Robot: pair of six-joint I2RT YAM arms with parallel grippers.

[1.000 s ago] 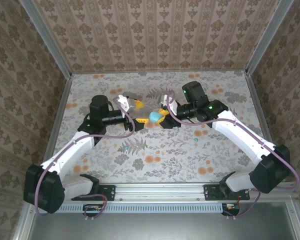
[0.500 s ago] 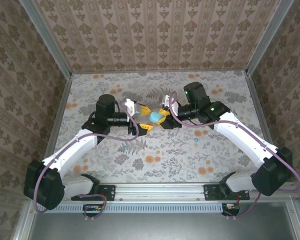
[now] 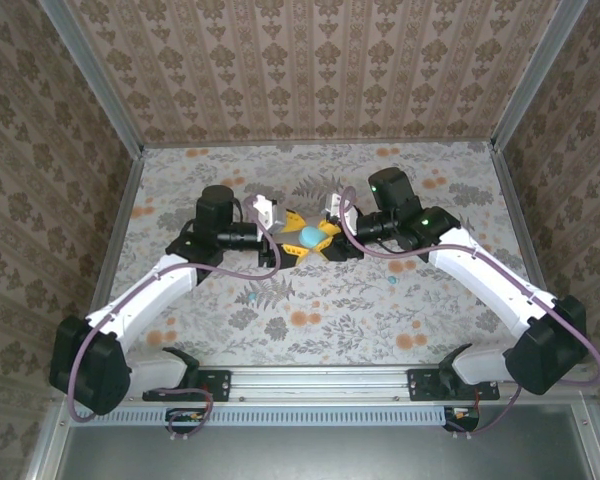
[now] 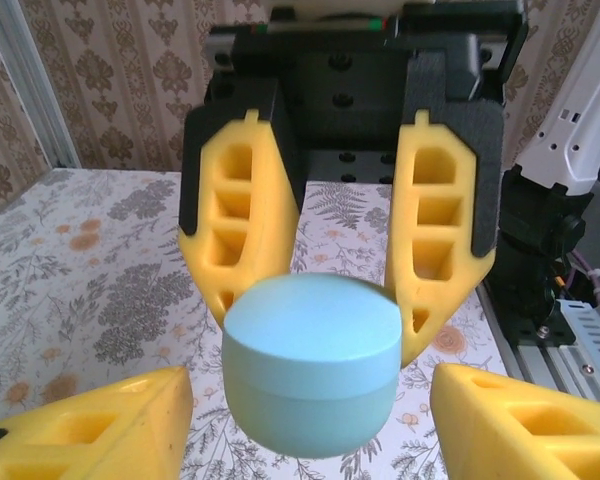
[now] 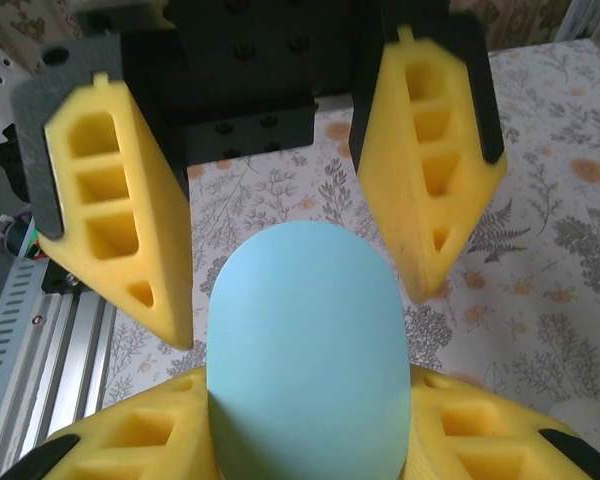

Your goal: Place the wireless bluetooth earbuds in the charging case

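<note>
Aluminium rail (image 3: 320, 378) runs along the near edge of the worktop (image 3: 310, 330) and carries both arm bases.

Beyond the rail, two small teal buds lie loose on the floral surface. The first earbud (image 3: 250, 297) lies nearer than the left end effector (image 3: 294, 237), off to its arm side and well apart from its fingers. The second earbud (image 3: 391, 281) lies nearer than the right end effector (image 3: 325, 238), off to its arm side, and is likewise well apart.

At mid-worktop the two end effectors face each other tip to tip. The right end effector is clamped on the charging case (image 3: 309, 237), a teal pebble-shaped body. In the right wrist view its yellow fingers (image 5: 450, 408) press against both flanks of the case, which projects forward from between them. The case hangs clear of the worktop. The left wrist view shows a seam around the body, with the lid seated down on the base.

The left end effector stands apart. In the left wrist view its yellow fingertips (image 4: 150, 400) sit one on each side of the case with a visible gap at each side. In the right wrist view the same fingers flank the far end of the case without contact.

Farthest back, patterned wallpaper panels (image 3: 310, 70) close off the cell.
</note>
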